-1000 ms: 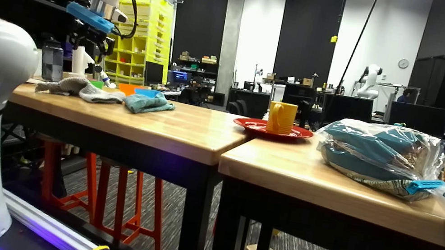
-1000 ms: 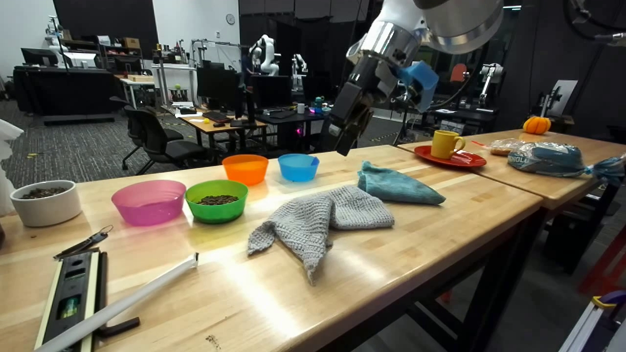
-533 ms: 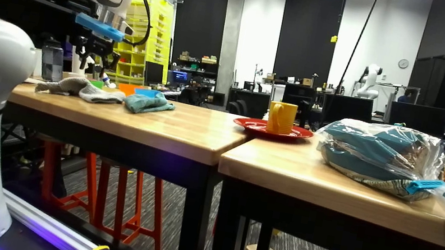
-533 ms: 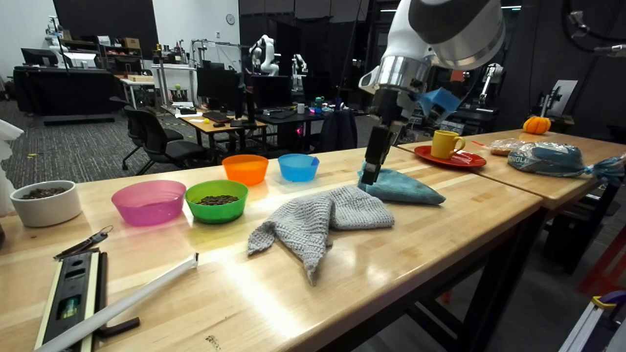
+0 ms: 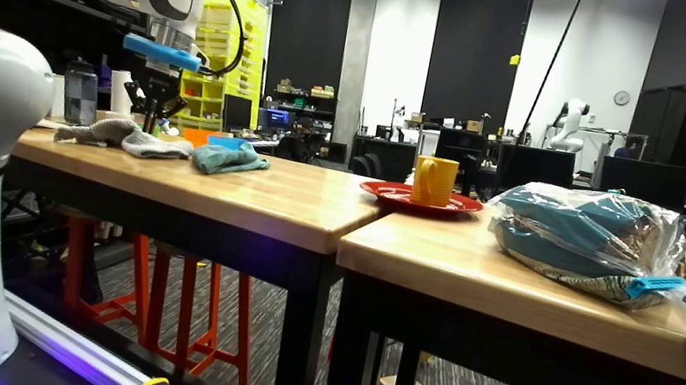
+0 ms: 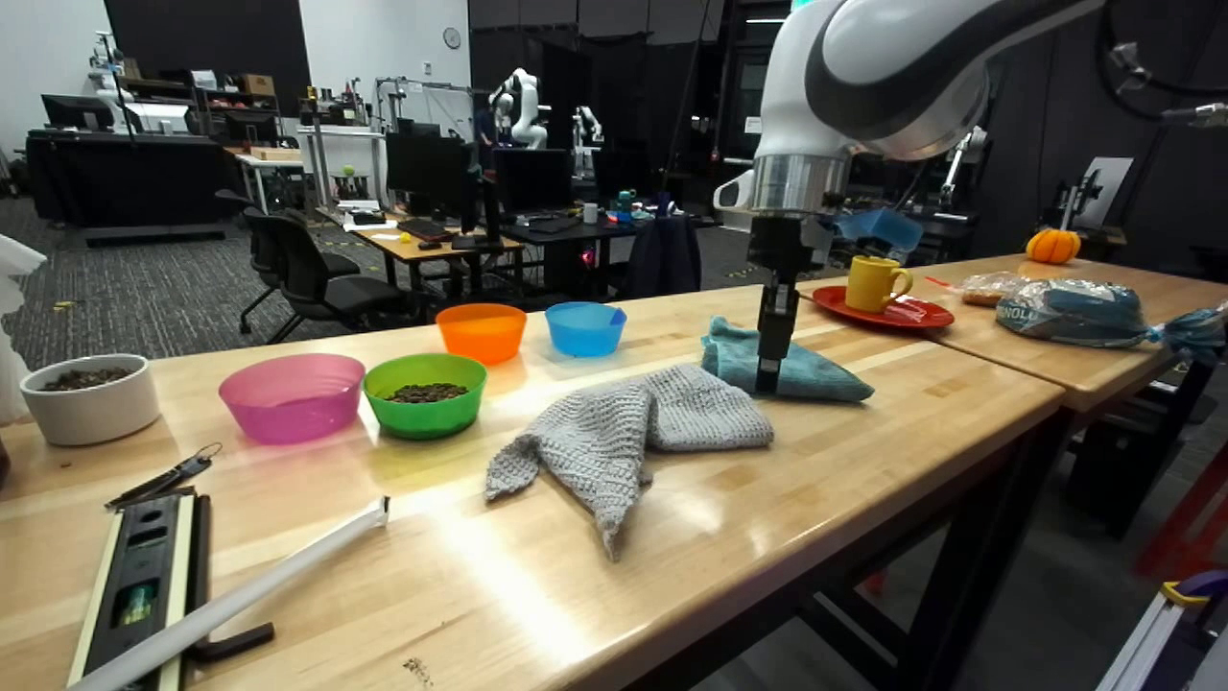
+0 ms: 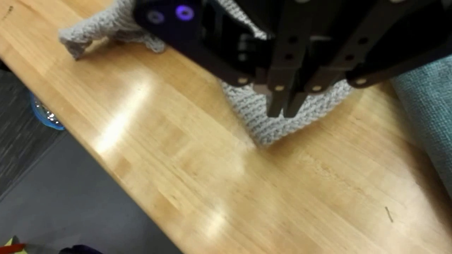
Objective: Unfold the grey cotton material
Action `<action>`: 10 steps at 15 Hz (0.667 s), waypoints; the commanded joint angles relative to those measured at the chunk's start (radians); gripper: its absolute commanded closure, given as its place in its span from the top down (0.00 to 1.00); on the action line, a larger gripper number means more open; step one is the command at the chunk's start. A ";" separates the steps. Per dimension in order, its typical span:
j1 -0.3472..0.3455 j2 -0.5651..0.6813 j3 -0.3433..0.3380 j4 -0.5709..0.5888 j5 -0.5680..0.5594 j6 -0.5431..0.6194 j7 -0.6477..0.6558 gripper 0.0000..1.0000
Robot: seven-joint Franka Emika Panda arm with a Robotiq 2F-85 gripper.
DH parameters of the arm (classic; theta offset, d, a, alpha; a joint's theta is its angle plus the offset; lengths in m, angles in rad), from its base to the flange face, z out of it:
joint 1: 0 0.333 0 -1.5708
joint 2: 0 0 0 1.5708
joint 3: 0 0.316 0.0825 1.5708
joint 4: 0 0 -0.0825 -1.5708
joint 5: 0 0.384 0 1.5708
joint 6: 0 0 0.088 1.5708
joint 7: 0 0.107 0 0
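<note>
The grey knitted cotton material (image 6: 595, 432) lies bunched and folded on the wooden table, with one pointed corner toward the front edge. It also shows in the wrist view, where a flat grey corner of the material (image 7: 265, 130) lies beneath my fingertips. My gripper (image 6: 768, 384) points straight down at the end of the material beside the teal cloth (image 6: 825, 374). From the wrist, the gripper (image 7: 283, 113) has its fingers drawn together, only a thin gap between them and no fabric seen pinched there. Whether the tips touch the material I cannot tell.
Behind the material stand a pink bowl (image 6: 293, 413), a green bowl (image 6: 422, 422), an orange bowl (image 6: 480, 336) and a blue bowl (image 6: 583, 331). A red plate (image 6: 926, 314) with a yellow mug (image 6: 871, 283) is farther along. A spirit level (image 6: 144, 566) and white tube (image 6: 249, 585) lie nearer.
My arm has come down and turned upright over the end of the grey material near the teal cloth. The gripper's fingers have gone from wide apart to together. The cloths have not moved.
</note>
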 commanded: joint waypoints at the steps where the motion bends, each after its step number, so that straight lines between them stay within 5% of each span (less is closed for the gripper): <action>1: -0.017 0.004 -0.001 0.007 -0.064 -0.003 -0.041 0.00; 10: -0.012 0.059 0.003 0.028 -0.101 0.168 -0.100 0.00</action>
